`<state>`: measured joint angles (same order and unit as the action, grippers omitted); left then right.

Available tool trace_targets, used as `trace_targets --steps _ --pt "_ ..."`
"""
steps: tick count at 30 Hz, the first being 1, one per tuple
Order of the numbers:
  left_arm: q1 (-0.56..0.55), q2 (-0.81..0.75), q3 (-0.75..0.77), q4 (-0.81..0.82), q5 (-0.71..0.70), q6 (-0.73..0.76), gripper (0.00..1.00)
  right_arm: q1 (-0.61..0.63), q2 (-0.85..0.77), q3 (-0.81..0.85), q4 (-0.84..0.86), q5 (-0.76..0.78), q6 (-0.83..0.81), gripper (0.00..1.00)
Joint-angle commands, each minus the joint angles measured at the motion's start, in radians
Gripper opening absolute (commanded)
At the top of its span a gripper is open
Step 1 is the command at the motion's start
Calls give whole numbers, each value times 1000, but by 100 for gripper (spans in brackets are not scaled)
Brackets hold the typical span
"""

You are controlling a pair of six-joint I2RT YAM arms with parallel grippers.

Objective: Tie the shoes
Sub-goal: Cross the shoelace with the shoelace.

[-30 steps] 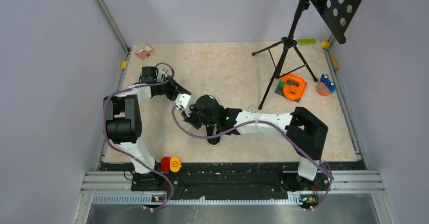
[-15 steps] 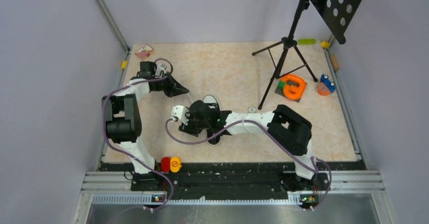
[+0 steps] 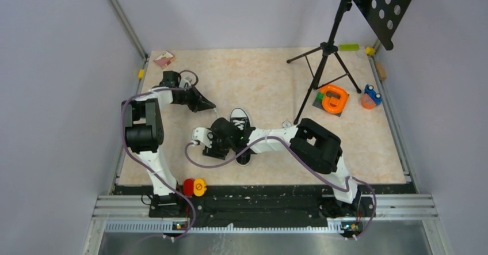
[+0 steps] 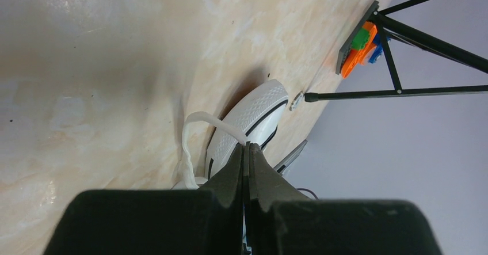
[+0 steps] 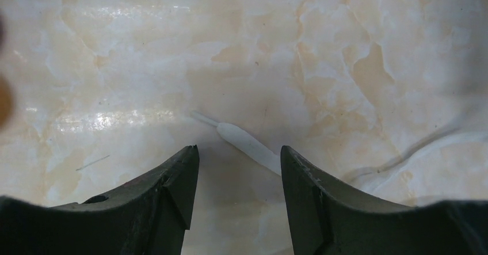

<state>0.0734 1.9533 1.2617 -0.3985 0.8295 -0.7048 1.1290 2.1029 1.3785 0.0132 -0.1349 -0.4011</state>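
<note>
Left gripper (image 4: pixel 246 148) pinches a lace loop (image 4: pixel 201 115) left of the shoe (image 4: pixel 253 114). Right gripper (image 5: pixel 239 158) gapes empty over a lace end (image 5: pixel 247 143).

Your sneaker (image 3: pixel 239 118) — black, white toe cap | upright on the desk (image 3: pixel 259 82), toe toward far edge | white lace (image 4: pixel 198 120) trailing loose

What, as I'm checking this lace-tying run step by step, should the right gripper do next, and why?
Probably lower the right gripper slightly and close on the lace end, which lies flat on the table between its open fingers, untouched. The left gripper is shut on a lace strand beside the sneaker, so the right one seems to need its own lace.
</note>
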Motion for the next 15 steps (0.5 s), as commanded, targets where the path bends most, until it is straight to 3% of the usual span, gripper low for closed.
trace_targets --steps 1,9,15 --pt "6 4 37 27 19 1 0 -13 28 53 2 -56 -12 56" --pt "6 0 4 51 28 -4 0 -34 99 63 -1 -82 5 54" --pt "6 -8 -4 55 30 -4 0 -59 118 70 -5 -133 59 40"
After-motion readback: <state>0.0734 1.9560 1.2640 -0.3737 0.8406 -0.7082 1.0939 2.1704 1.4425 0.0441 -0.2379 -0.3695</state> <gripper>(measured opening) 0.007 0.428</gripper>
